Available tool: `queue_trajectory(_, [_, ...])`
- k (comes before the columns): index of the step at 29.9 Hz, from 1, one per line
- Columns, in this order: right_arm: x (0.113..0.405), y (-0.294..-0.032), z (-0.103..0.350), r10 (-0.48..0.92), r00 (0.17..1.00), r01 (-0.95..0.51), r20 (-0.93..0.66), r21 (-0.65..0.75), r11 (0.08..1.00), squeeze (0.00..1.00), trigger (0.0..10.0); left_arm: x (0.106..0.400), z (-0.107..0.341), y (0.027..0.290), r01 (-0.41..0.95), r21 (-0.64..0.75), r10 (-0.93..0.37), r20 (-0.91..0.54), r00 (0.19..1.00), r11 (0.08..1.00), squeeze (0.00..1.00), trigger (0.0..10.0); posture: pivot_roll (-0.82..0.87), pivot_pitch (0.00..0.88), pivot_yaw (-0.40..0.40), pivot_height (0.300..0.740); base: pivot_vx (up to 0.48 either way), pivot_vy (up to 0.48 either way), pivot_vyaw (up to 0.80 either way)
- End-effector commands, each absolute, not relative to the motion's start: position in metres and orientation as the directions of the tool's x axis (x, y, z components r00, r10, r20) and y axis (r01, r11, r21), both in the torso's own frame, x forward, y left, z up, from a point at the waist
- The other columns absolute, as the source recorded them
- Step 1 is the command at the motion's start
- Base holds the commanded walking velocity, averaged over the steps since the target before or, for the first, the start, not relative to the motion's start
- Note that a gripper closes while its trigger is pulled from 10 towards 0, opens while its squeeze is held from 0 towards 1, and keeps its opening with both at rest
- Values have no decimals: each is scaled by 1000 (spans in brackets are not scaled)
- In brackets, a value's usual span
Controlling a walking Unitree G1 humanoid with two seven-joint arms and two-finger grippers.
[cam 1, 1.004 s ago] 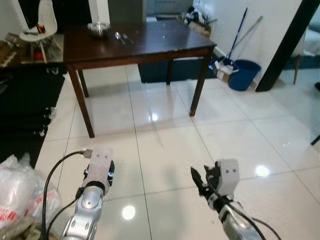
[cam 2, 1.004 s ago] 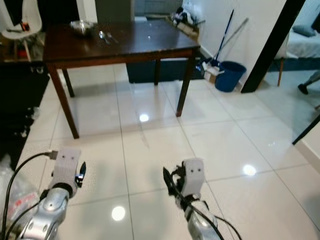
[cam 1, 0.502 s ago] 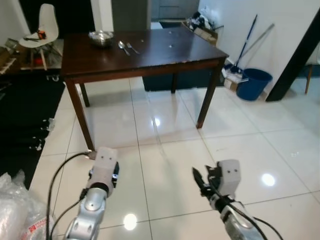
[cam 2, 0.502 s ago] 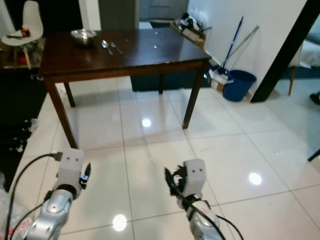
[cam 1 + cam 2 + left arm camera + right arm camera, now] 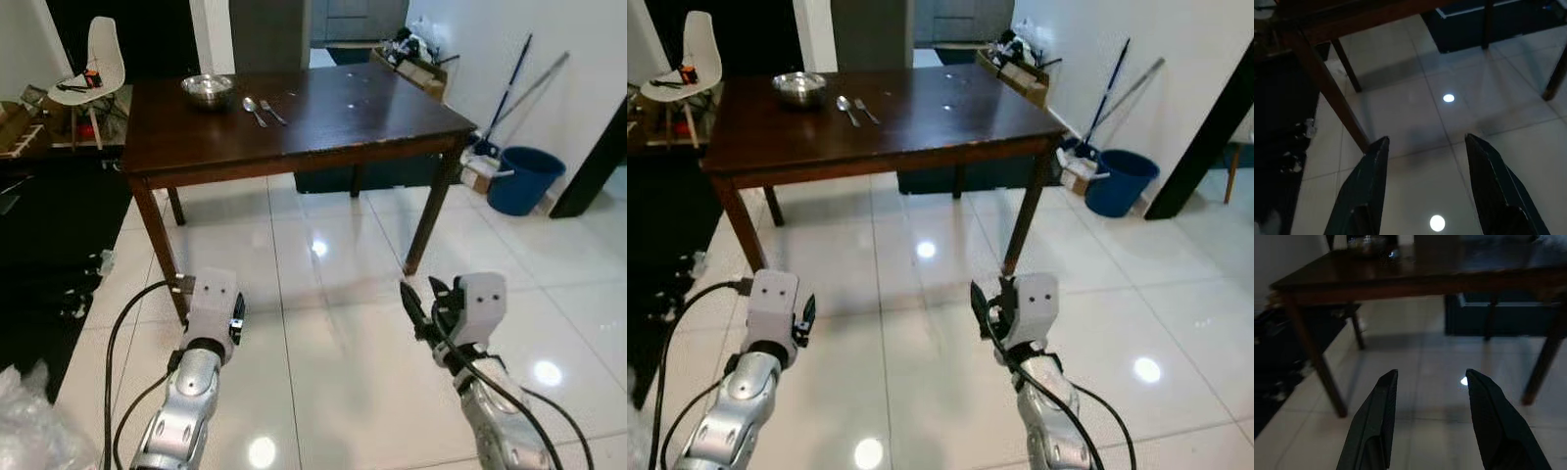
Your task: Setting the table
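A dark wooden table (image 5: 333,117) stands ahead at 12 o'clock on glossy white floor tiles (image 5: 323,294). At its far left, about 11 o'clock, sits a metal bowl (image 5: 207,89), with a spoon (image 5: 251,107) and fork (image 5: 273,112) just beside it. The left gripper (image 5: 1422,188) and right gripper (image 5: 1430,418) hang low over the tiles, both with fingers apart, holding nothing

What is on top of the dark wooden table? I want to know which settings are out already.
On the table sit a metal bowl, a spoon and a fork. The bowl's contents cannot be made out.
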State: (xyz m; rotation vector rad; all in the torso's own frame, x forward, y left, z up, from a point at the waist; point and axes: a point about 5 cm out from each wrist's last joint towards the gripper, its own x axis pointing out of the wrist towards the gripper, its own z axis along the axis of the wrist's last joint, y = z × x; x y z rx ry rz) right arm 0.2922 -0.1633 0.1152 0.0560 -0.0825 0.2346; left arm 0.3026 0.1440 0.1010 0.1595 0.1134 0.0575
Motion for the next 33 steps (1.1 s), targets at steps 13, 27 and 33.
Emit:
queue_trajectory(13, [287, -162, 105, 239, 970, -241, 41, 59, 969, 0, 10000, 302, 101, 138, -24, 147, 41, -116, 992, 989, 0, 10000, -74, 0, 67, 740, 480, 0, 0])
queue_trajectory(27, [285, -159, 103, 246, 969, -247, 31, 58, 967, 0, 10000, 302, 105, 136, 6, 152, 9, -99, 995, 988, 31, 10000, -73, 0, 69, 740, 480, 0, 0])
queue_trajectory(33, [285, -157, 102, 249, 968, -250, 30, 60, 966, 0, 10000, 302, 107, 135, 19, 157, -4, -92, 996, 987, 59, 10000, -70, 0, 71, 740, 480, 0, 0])
